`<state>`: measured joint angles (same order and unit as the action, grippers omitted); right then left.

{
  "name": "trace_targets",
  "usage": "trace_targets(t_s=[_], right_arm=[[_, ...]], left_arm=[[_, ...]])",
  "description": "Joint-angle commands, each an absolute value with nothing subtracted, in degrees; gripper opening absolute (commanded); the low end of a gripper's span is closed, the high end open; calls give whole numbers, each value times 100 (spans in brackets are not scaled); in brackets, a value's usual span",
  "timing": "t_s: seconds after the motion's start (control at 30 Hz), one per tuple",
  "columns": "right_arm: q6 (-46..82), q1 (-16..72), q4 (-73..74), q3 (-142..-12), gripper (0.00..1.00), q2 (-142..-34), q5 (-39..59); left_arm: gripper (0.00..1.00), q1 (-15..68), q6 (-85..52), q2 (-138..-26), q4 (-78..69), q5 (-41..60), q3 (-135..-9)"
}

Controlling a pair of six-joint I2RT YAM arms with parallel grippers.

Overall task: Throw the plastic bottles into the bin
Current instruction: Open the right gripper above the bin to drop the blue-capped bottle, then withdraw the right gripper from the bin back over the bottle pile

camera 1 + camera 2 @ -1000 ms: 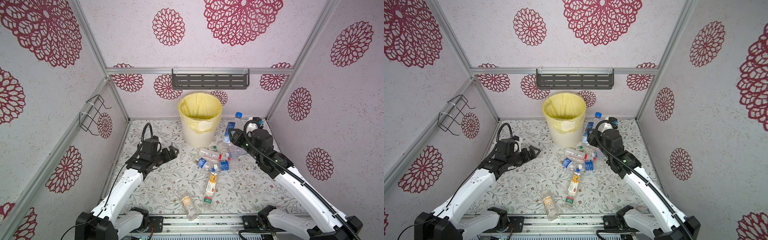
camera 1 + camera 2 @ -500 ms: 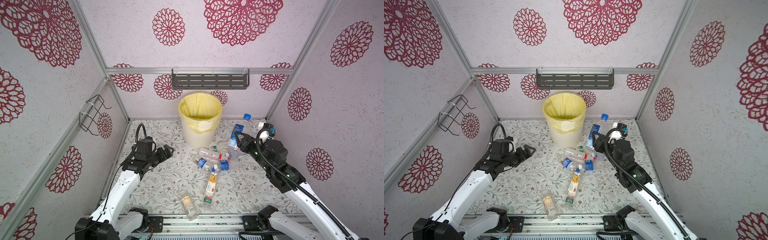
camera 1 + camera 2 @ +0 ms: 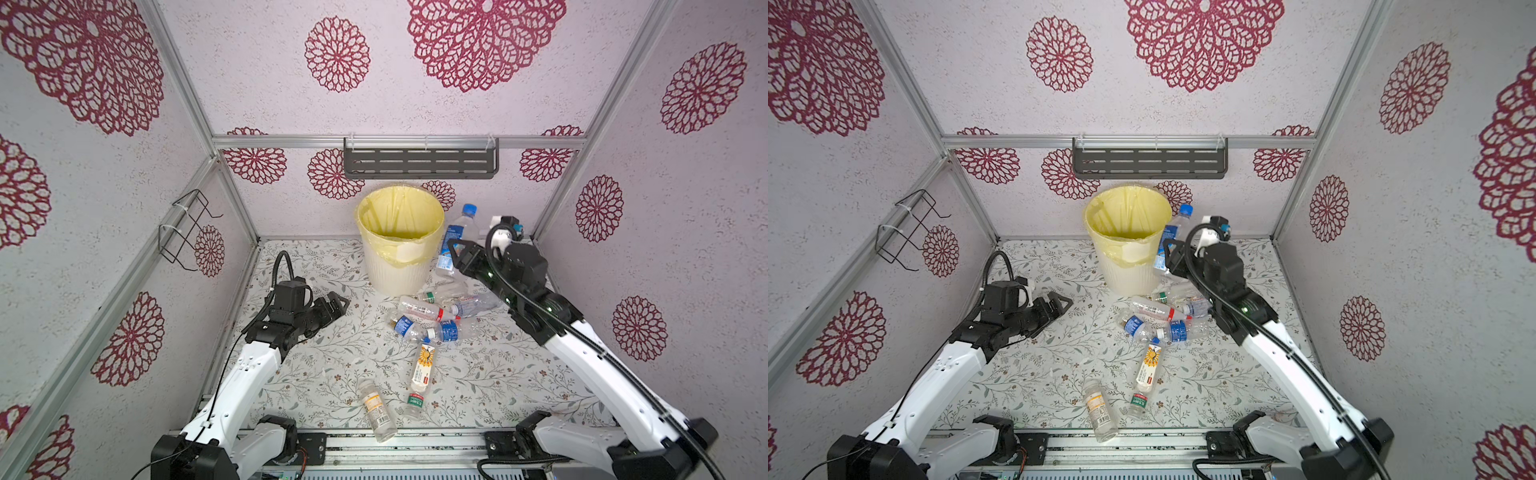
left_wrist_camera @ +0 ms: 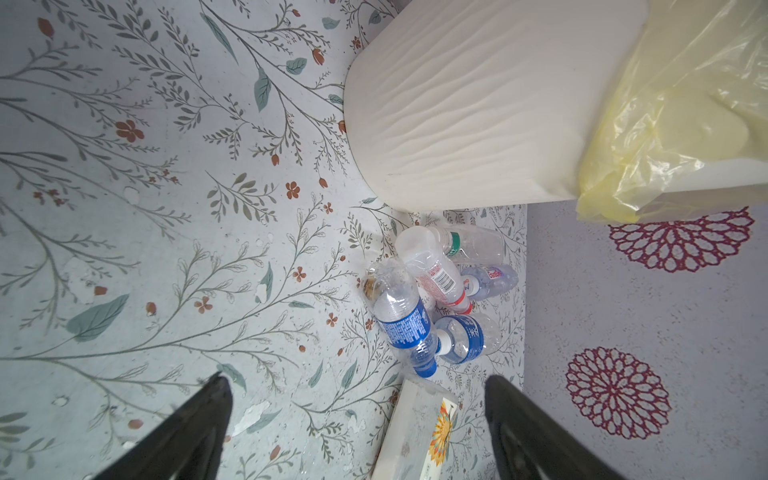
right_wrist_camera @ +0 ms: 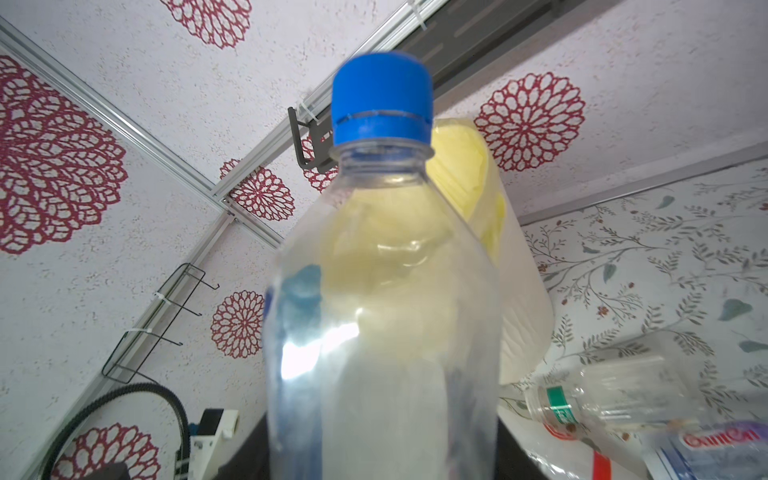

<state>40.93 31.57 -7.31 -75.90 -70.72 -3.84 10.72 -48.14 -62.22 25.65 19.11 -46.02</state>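
Right wrist view: your right jaws clamp the blue-capped bottle [image 5: 382, 316], cap up, beside the bin [image 5: 523, 299]. Your left jaws gape wide.

A barcode shows on the clear plastic bottle with a red-and-white label [image 4: 440, 278]. Red lettering on the clear lying bottle with a white label [image 5: 723, 440] is too blurred to read. White print on the clear bottle with a blue label [image 4: 405, 328] is too small.

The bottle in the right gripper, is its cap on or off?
On. A blue cap sits on the neck of the clear bottle in the right gripper, plain in the right wrist view.
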Motion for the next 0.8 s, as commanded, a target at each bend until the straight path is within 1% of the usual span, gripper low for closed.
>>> trace_targets(t_s=[0.0, 0.03, 0.07, 0.1, 0.17, 0.2, 0.23, 0.3, 0.37, 0.5, 0.6, 0.77], right_arm=[[3925, 3219, -458, -8983, 55, -8245, -588], [3925, 3233, -753, -9584, 62, -8700, -782], [3951, 3265, -1241, -10318, 76, -9248, -952], [3971, 3291, -1697, -11007, 98, -9683, -1018], [3800, 3423, -2236, -12338, 99, -10463, -842], [3743, 3506, -2368, -12758, 99, -10663, -831], [3620, 3597, -2441, -13083, 99, -10795, -885], [3387, 3760, -2351, -13199, 99, -10741, -1099], [3226, 3856, -2194, -12974, 99, -10475, -1274], [3108, 3894, -1882, -12149, 99, -9681, -1117], [3066, 3893, -1681, -11172, 99, -8931, -1198], [3208, 3885, -1493, -9433, 99, -7622, -1612]], left_arm=[[97, 1037, -4980, -6031, 2476, 1986, -4737], [97, 1037, -5013, -5989, 2499, 1980, -4750], [97, 1029, -5055, -5933, 2531, 1968, -4759], [97, 1037, -5083, -5884, 2559, 1953, -4770], [97, 1027, -5132, -5758, 2641, 1912, -4813], [97, 1024, -5141, -5719, 2690, 1900, -4843], [97, 1028, -5139, -5675, 2776, 1884, -4889], [97, 1024, -5116, -5611, 2931, 1851, -4980], [97, 1027, -5098, -5550, 3051, 1799, -5040], [97, 1024, -5147, -5452, 3110, 1784, -5038], [97, 1028, -5258, -5432, 3094, 1842, -4994], [97, 1037, -5422, -5422, 3058, 2044, -4874]])
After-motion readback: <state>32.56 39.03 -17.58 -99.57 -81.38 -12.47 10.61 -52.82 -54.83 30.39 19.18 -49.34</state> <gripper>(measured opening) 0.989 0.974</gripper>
